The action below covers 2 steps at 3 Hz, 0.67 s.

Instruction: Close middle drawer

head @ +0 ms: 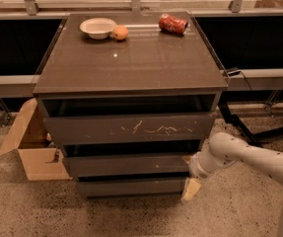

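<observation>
The dark grey-brown cabinet (131,63) has three drawer fronts. The middle drawer (123,165) has a plain front, below the scratched top front (131,129) and above the lowest front (131,186). It is still partly open, with a dark gap above it. My gripper (191,177) is at the middle drawer's right end, against its front edge. My white arm (249,157) reaches in from the right.
On the cabinet top are a white bowl (97,27), an orange (120,32) and a red can (173,23) lying on its side. An open cardboard box (30,147) stands on the floor to the left. A cable runs along the floor on the left.
</observation>
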Motion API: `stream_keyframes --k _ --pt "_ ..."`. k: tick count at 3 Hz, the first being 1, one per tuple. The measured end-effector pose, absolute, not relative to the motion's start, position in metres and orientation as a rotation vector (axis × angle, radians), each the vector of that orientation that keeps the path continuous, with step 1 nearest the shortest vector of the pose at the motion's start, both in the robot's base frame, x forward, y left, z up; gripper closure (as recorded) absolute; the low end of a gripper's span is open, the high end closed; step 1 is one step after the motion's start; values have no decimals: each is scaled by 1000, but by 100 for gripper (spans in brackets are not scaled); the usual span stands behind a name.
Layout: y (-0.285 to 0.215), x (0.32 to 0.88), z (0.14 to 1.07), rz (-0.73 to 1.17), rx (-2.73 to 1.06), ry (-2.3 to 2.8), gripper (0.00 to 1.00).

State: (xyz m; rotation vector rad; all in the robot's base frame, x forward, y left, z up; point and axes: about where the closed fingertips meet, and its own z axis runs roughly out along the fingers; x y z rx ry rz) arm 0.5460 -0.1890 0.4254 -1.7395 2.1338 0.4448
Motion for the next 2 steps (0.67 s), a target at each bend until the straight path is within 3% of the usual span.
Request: stream_keyframes --k 2 --pt "-206 492 455 546 -1783 2016 0"
